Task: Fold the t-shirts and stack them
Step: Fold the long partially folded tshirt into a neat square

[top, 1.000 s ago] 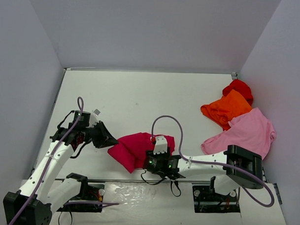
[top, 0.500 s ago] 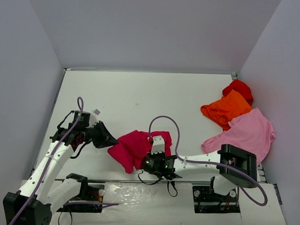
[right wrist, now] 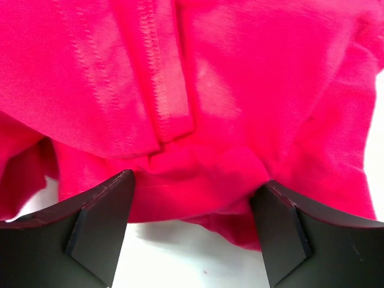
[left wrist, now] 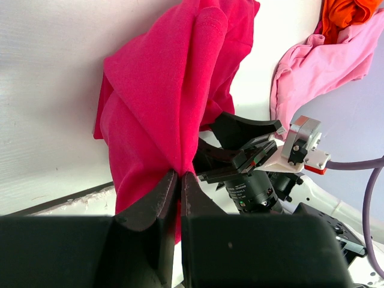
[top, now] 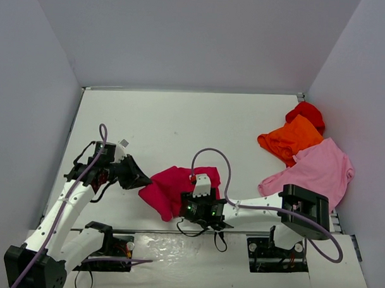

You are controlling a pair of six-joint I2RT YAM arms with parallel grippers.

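Observation:
The crimson-magenta t-shirt (top: 173, 189) lies bunched near the table's front edge, between the two arms. My left gripper (top: 141, 178) is shut on its left edge; in the left wrist view the jaws (left wrist: 180, 177) pinch a fold of the crimson cloth (left wrist: 171, 90). My right gripper (top: 202, 181) sits low at the shirt's right side, open. In the right wrist view its fingers (right wrist: 102, 210) stand wide apart with the shirt's hemmed edge (right wrist: 192, 174) bunched between them. The light pink t-shirt (top: 318, 167), orange t-shirt (top: 290, 140) and red t-shirt (top: 306, 113) lie at the right.
White walls close in the table (top: 180, 124) on the left, back and right. The left wrist view also shows the right arm's wrist (left wrist: 258, 174), the pink shirt (left wrist: 318, 66) and the orange shirt (left wrist: 348, 15) beyond it. Cables loop above both arms.
My right arm has shifted a little to the left along the shirt's near edge, and the cloth there has bunched slightly. The left arm has held still with its grip.

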